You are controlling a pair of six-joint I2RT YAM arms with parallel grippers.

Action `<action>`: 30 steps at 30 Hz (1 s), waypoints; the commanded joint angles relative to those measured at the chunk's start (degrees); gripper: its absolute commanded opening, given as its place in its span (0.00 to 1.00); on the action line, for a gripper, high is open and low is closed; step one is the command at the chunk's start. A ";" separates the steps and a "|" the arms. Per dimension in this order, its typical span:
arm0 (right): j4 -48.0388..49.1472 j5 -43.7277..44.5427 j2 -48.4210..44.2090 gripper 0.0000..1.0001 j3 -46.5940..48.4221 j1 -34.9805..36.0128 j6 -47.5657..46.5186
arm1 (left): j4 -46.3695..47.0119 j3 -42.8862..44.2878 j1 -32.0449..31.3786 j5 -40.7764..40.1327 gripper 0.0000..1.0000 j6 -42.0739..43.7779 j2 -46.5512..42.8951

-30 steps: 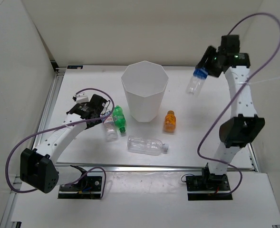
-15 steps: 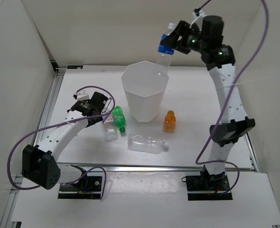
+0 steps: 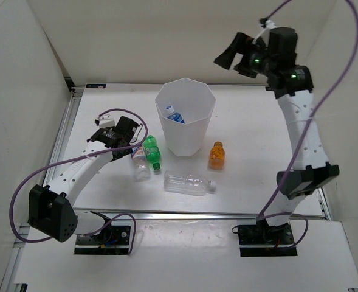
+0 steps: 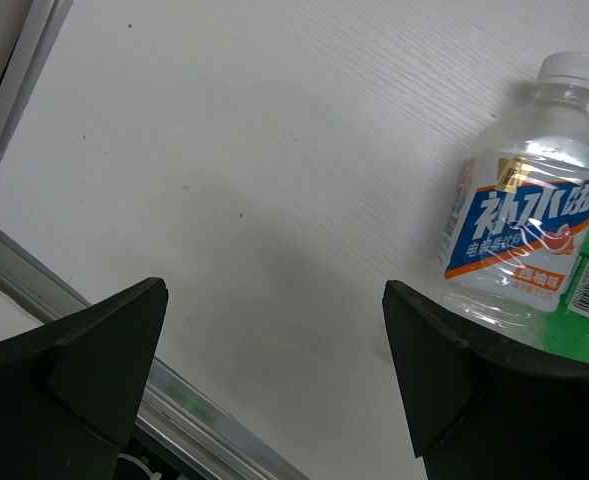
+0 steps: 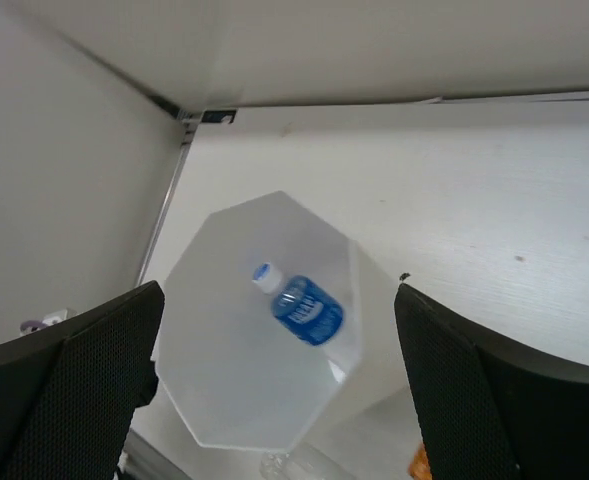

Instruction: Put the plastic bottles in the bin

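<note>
The blue-labelled bottle [image 3: 175,115] has dropped into the bin [image 3: 210,108] — right gripper [image 3: 227,53] above it spread, empty; left gripper [image 4: 274,330] spread too — four remain.

A white tabletop [image 3: 251,164] has an aluminium rail [image 3: 64,135] along its left edge, and pale walls [image 3: 166,36] rise at its far and left edges.

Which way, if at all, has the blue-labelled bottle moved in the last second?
Yes. The blue-labelled bottle went leftward, from the right hand, off to the right of the bin, down into it. That hand is open.
</note>
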 commanded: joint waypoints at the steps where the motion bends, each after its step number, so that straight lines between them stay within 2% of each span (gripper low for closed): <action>1: 0.43 1.98 -6.37 1.00 -5.09 -5.39 1.03 | 3.90 0.72 -0.16 1.84 1.00 1.95 -0.38; 4: -2.29 1.18 -8.56 1.00 -12.04 -6.71 1.04 | 6.91 -0.42 -0.16 9.40 1.00 1.71 -0.38; 10: -3.44 2.59 -11.91 1.00 -33.19 -9.52 4.46 | 6.75 -0.95 -0.16 7.58 1.00 0.39 0.14; 17: -2.57 -1.01 -9.55 1.00 -49.56 -11.64 3.94 | 5.96 -0.42 -0.16 7.57 1.00 -0.14 0.15; 22: -0.72 -6.46 -3.40 1.00 -51.69 -10.06 2.28 | 4.90 -0.42 -0.16 8.80 1.00 -1.98 -0.99; 30: 1.39 -6.99 5.21 1.00 -51.78 -6.54 0.33 | 3.58 -2.36 -0.16 8.80 1.00 -2.60 -4.33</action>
